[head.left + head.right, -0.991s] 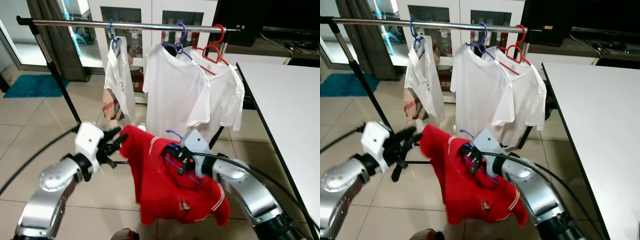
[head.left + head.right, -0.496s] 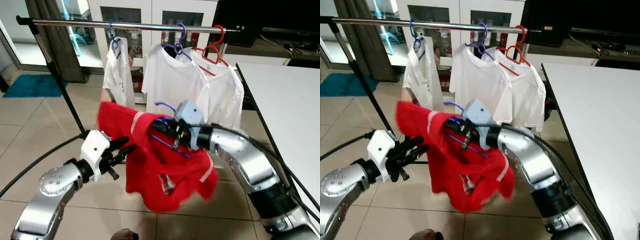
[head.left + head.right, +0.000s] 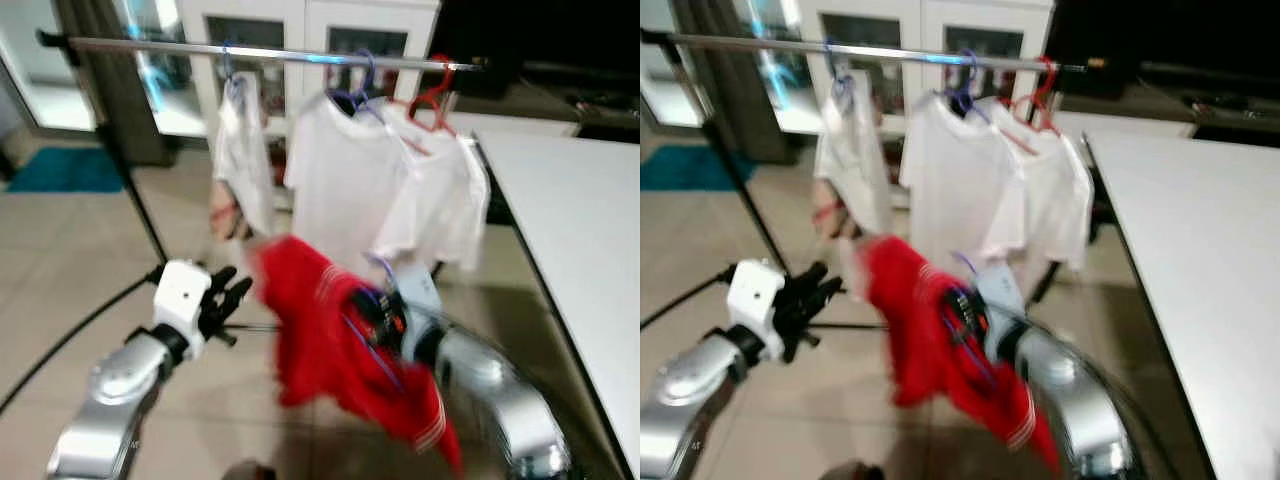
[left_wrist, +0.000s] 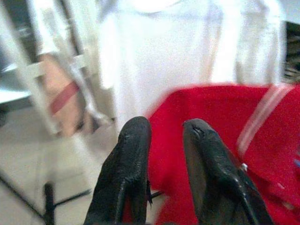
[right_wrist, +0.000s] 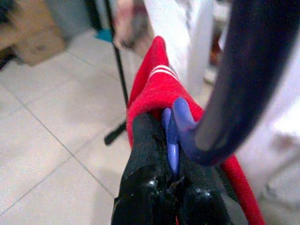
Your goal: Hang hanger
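The head views are blurred. A red shirt [image 3: 305, 345] hangs on a purple hanger [image 5: 174, 123], and my right gripper [image 3: 378, 312] is shut on that hanger just below its hook [image 3: 383, 267]. The shirt sits low, well under the silver clothes rail [image 3: 270, 52]. My left gripper [image 3: 226, 296] is open to the left of the shirt, beside its sleeve edge, with nothing between its fingers [image 4: 135, 145]. In the left wrist view the red cloth [image 4: 225, 122] lies just beyond the fingertips.
Three white shirts [image 3: 345, 175] hang on blue, purple and red hangers along the rail. The rack's black leg [image 3: 140, 215] slants down at the left. A white table [image 3: 590, 230] fills the right side. Cabinets stand behind on a tiled floor.
My right arm has stayed at about the same height, still holding the red shirt and hanger below the rail. The left gripper has stayed at about the same height. The view has turned blurry.
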Robot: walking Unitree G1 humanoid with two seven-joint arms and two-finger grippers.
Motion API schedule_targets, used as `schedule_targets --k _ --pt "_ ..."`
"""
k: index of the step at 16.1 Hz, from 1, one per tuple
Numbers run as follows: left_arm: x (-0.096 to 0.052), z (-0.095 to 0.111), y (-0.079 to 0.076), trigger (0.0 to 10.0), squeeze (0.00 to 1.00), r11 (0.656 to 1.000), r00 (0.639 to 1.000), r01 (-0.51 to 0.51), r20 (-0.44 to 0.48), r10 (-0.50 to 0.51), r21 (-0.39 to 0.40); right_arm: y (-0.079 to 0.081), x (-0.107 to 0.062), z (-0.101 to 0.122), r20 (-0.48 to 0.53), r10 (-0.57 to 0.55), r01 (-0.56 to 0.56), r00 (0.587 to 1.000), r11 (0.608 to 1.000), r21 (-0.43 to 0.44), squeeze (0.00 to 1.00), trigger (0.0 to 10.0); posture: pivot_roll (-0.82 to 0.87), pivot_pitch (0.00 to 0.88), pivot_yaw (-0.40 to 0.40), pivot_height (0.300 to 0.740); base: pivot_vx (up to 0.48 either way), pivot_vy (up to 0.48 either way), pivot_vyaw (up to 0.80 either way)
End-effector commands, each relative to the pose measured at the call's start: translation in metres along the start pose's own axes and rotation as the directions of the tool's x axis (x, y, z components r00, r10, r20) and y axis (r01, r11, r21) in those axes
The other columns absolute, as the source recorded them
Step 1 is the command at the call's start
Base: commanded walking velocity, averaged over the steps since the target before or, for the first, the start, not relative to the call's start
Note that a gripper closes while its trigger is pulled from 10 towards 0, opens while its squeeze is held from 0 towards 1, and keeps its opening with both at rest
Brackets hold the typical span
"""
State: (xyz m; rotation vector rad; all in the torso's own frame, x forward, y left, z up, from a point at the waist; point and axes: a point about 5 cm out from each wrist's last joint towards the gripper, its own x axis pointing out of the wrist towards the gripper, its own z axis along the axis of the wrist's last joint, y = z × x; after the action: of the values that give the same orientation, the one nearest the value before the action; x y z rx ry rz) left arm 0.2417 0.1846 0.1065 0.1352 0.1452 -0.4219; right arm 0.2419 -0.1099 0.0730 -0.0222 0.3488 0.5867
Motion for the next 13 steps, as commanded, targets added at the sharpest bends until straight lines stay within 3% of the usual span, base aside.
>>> schedule_targets --k 1,3,4,5,6,11,13 --pt "-0.001 -0.003 0.005 10.0 0.00 0.999 0.999 -0.045 -0.007 0.045 -0.007 -0.005 -0.002 0.009 0.036 -0.073 0.073 0.997 0.997 0.000 0.00 10.0 0.00 0.000 0.021 0.740 0.000 0.000 0.80" --pt "0.001 -0.005 0.000 10.0 0.00 0.999 0.999 -0.040 -0.011 0.040 0.022 -0.010 -0.007 0.006 0.046 -0.160 0.157 0.986 0.985 0.067 0.00 10.0 0.00 0.000 0.032 0.740 0.000 0.000 0.80" --pt "0.002 -0.005 -0.002 10.0 0.00 0.999 0.999 -0.043 -0.008 0.044 0.011 -0.023 -0.013 0.004 0.036 -0.273 0.267 0.961 0.957 0.115 0.00 10.0 0.00 0.000 0.031 0.740 0.000 0.000 0.80" --pt "0.003 -0.005 -0.002 10.0 0.00 0.998 0.998 -0.056 -0.004 0.056 -0.006 -0.027 -0.015 0.003 0.035 -0.313 0.306 0.949 0.944 0.127 0.00 10.0 0.00 0.000 0.029 0.740 0.000 0.000 0.80" --pt "0.004 -0.004 0.000 10.0 0.00 0.997 0.997 -0.074 0.003 0.074 -0.015 -0.033 -0.017 0.001 0.030 -0.375 0.362 0.927 0.911 0.199 0.00 10.0 0.00 0.000 0.027 0.740 0.000 0.000 0.00" --pt "0.000 -0.005 0.001 10.0 0.00 0.996 0.996 -0.092 0.011 0.092 -0.015 -0.016 -0.013 0.006 0.050 -0.290 0.278 0.956 0.946 0.168 0.00 10.0 0.01 0.000 0.009 0.740 0.000 0.389 0.00" --pt "-0.001 -0.006 0.000 10.0 0.00 0.996 0.996 -0.091 0.008 0.091 -0.013 -0.016 -0.011 0.006 0.043 -0.292 0.280 0.956 0.942 0.183 0.00 10.0 0.01 0.000 0.006 0.740 0.000 0.446 0.00"
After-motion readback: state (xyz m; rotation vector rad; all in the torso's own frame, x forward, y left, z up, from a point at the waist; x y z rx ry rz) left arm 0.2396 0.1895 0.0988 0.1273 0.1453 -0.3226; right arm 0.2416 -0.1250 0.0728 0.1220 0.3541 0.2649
